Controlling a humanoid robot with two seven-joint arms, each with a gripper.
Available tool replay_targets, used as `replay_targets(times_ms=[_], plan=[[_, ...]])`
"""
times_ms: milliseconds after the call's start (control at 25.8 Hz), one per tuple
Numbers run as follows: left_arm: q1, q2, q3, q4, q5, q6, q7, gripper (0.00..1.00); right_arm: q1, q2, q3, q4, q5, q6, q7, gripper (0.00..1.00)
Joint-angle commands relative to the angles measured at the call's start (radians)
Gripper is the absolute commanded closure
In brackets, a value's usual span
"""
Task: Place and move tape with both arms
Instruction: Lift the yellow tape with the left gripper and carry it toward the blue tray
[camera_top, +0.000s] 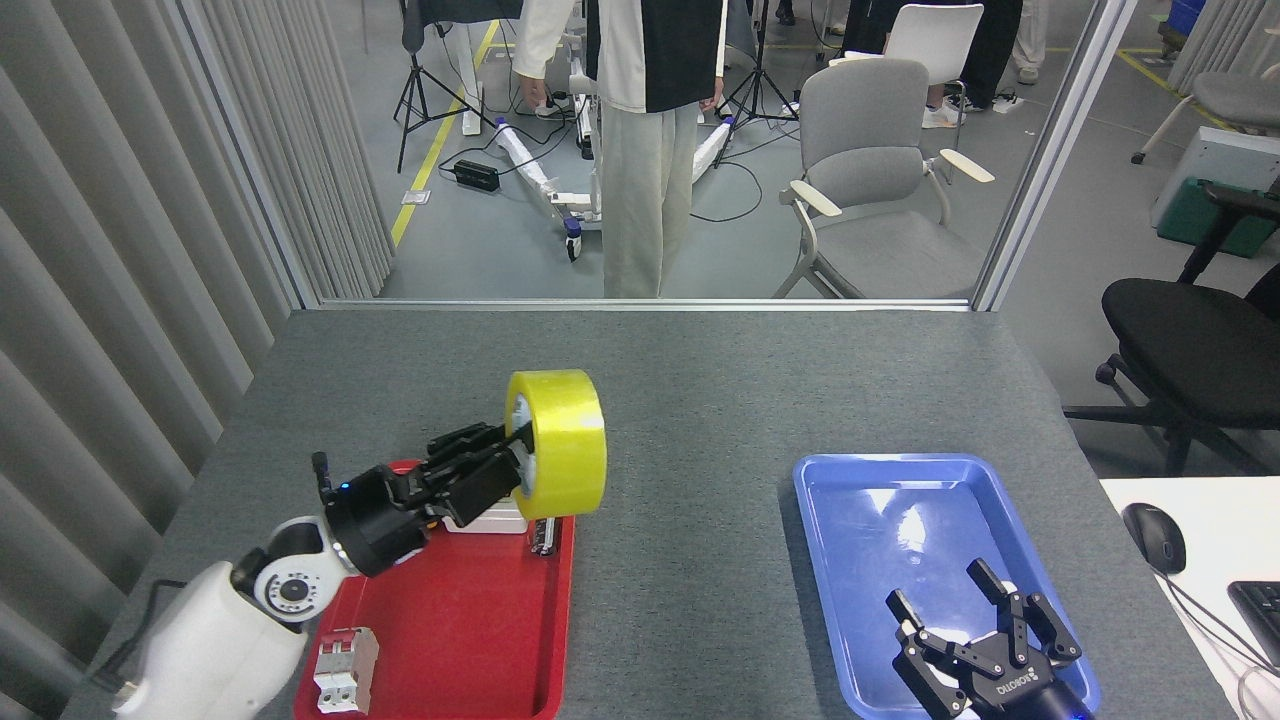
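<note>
The tape (556, 443) is held off the table by the left gripper (500, 462), whose fingers are closed on the roll's rim at its left side, one reaching into the white core. The roll stands on edge, raised above the far right corner of the red tray (455, 640) and just beyond the gripper's tips.

The hold is taken on one side of the rim only, so the roll could be expected to swing or slip out if the arm were moved sharply. A drop from here might land on the table (690, 400) or on the tray's rim and roll away.

The right gripper (985, 630) is spread wide, empty, above the near end of the blue tray (840, 560). A handover could be missed if its fingers were closed before the roll sat between them.

In the red tray, a white breaker (345, 668) lies below the left wrist; a switch box (485, 520) is largely hidden behind the gripper. Nothing lies in the blue tray.
</note>
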Motion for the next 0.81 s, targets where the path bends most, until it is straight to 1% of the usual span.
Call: replay_targets(times_ms=[0, 39, 155, 310, 426, 504, 620, 775], plan=[[-0.006, -0.085, -0.083, 0.036, -0.003, -0.014, 0.015, 1.0, -0.003, 0.002, -0.008, 0.0, 0.0, -0.099, -0.003, 0.0], [-0.008, -0.111, -0.105, 0.045, -0.008, -0.015, 0.01, 1.0, -0.008, -0.004, -0.006, 0.0, 0.001, -0.143, -0.003, 0.0], [-0.037, -0.187, -0.174, 0.098, -0.014, -0.009, -0.007, 1.0, -0.023, 0.001, -0.011, 0.011, 0.001, -0.313, -0.004, 0.0], [-0.063, -0.25, -0.223, 0.199, -0.026, -0.007, -0.018, 1.0, -0.071, 0.004, -0.009, 0.012, 0.0, -0.323, -0.004, 0.0], [-0.063, -0.289, -0.226, 0.252, -0.049, 0.009, -0.018, 1.0, -0.108, 0.004, 0.003, 0.012, 0.004, -0.323, -0.003, 0.0], [-0.063, -0.309, -0.226, 0.291, -0.055, 0.022, -0.025, 1.0, -0.114, 0.005, 0.003, 0.009, 0.006, -0.323, 0.002, 0.0], [-0.065, -0.317, -0.229, 0.318, -0.054, 0.026, -0.042, 1.0, -0.111, 0.022, 0.003, 0.008, 0.009, -0.323, 0.028, 0.0], [-0.066, -0.319, -0.226, 0.323, -0.047, 0.028, -0.044, 1.0, -0.097, 0.027, -0.005, -0.012, 0.009, -0.323, 0.034, 0.0]])
